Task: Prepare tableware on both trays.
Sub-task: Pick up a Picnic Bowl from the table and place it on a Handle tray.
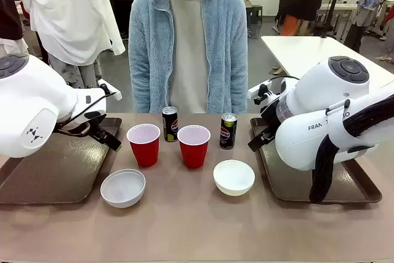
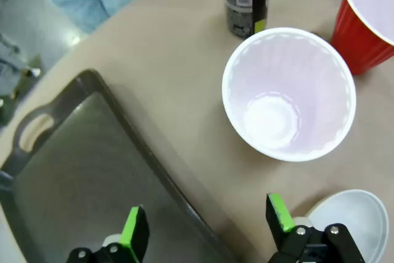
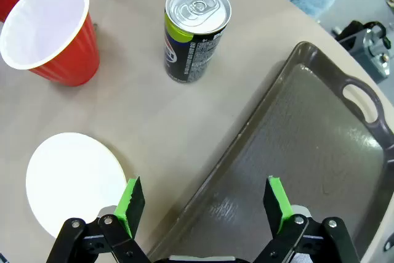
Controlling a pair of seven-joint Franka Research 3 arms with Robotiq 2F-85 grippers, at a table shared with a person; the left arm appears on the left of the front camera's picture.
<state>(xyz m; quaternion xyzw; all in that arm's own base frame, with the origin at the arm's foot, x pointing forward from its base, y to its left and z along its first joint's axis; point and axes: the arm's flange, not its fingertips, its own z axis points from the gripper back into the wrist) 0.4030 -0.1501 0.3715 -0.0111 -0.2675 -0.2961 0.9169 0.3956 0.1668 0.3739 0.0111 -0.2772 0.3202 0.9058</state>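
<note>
Both dark brown trays, left [image 1: 55,173] and right [image 1: 308,180], lie bare at the table's sides. Between them stand two red cups [image 1: 143,145] [image 1: 194,146], two black cans [image 1: 170,124] [image 1: 228,130] and two white bowls [image 1: 123,187] [image 1: 234,177]. My left gripper [image 2: 206,226] hangs open over the left tray's inner rim [image 2: 154,158], short of the nearer cup [image 2: 289,93]. My right gripper [image 3: 203,204] is open over the right tray's rim [image 3: 246,146], with a can [image 3: 196,32], a cup [image 3: 52,32] and a bowl [image 3: 74,183] beyond it.
A person in a light blue fleece [image 1: 188,41] stands at the far edge, hands out of sight. Bare tabletop [image 1: 197,226] runs along the near side. My bulky white arms [image 1: 31,112] [image 1: 326,121] overhang both trays.
</note>
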